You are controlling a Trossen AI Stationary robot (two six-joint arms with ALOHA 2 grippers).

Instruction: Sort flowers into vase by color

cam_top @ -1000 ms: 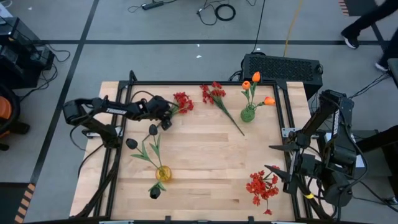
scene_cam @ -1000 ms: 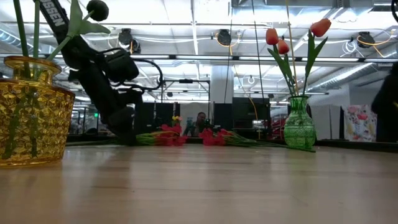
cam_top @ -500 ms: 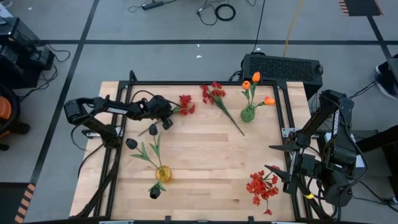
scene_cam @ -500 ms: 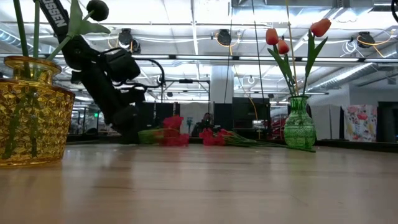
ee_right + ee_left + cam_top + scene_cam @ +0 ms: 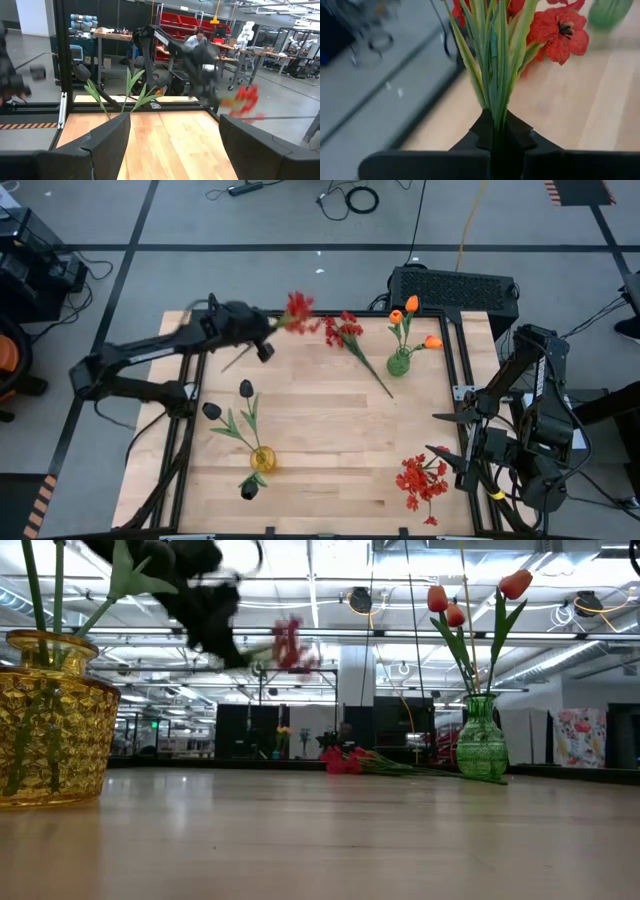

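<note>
Left end effector [image 5: 268, 330] is motion-blurred, pinching red flower [image 5: 298, 308] by its stem; the stem lies near level, bloom toward the green vase [image 5: 398, 362]. Right end effector [image 5: 440, 435] is spread.

The lifted red flower [image 5: 298, 307] and left pincer [image 5: 262, 332] are motion-blurred.

Red flowers [image 5: 298, 307], green stems; yellow vase [image 5: 262, 459]; green vase [image 5: 398, 363].
</note>
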